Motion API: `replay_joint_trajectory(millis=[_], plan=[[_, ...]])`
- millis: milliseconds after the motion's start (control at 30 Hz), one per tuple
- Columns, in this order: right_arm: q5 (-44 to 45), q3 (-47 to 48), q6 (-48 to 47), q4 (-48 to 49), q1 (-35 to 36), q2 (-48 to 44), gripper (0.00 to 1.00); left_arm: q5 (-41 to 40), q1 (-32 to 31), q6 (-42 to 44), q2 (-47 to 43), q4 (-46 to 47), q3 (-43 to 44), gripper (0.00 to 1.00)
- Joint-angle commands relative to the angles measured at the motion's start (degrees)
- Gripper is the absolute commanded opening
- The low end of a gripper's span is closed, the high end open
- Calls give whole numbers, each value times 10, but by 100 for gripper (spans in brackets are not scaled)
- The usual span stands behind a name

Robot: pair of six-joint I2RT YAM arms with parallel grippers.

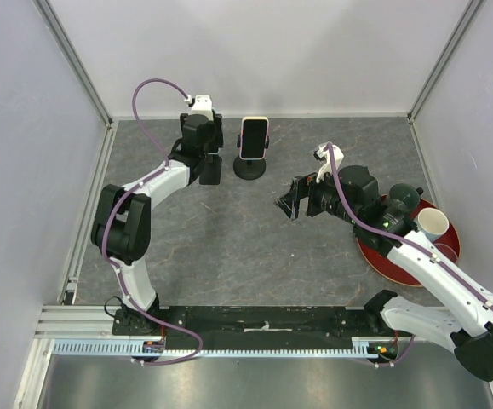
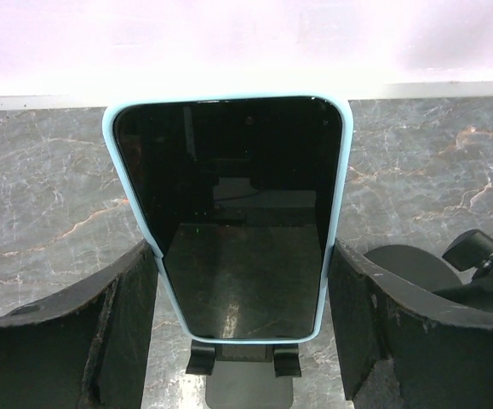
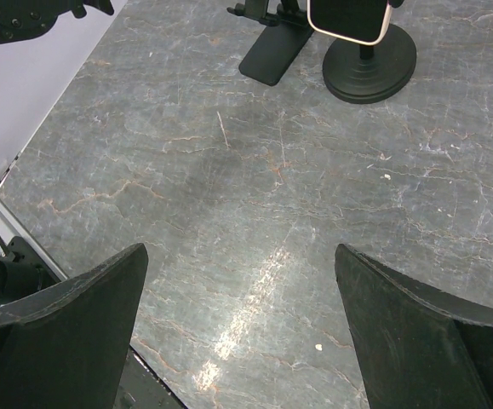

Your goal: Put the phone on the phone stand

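A phone [image 2: 229, 213] with a dark screen and a light blue case stands upright between my left fingers [image 2: 118, 324], which press on its two side edges. Its bottom edge hangs just above the two front hooks of a black folding phone stand [image 2: 237, 375]. In the top view my left gripper [image 1: 209, 160] is at the back of the table, left of centre, over that stand. The stand also shows in the right wrist view [image 3: 272, 47]. My right gripper [image 1: 287, 204] [image 3: 242, 251] is open and empty above bare table.
A second phone [image 1: 252, 136] in a cream case sits on a round-based black stand [image 3: 369, 55] just right of my left gripper. A red tray [image 1: 374, 256] at the right holds a white cup [image 1: 433, 223] and a dark cup [image 1: 402, 198].
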Motion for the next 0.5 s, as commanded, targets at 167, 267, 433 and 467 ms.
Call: replay_joint_trajectory(millis=[167, 267, 433, 467], plan=[[3, 14, 2, 17, 2, -1, 98, -4, -2, 21, -14, 72, -31, 2], [0, 14, 6, 17, 2, -2, 98, -1, -2, 18, -11, 72, -36, 2], [4, 10, 6, 17, 1, -9, 98, 8, -2, 23, -11, 71, -39, 2], [4, 10, 6, 17, 2, -8, 98, 11, -2, 19, -12, 70, -40, 2]])
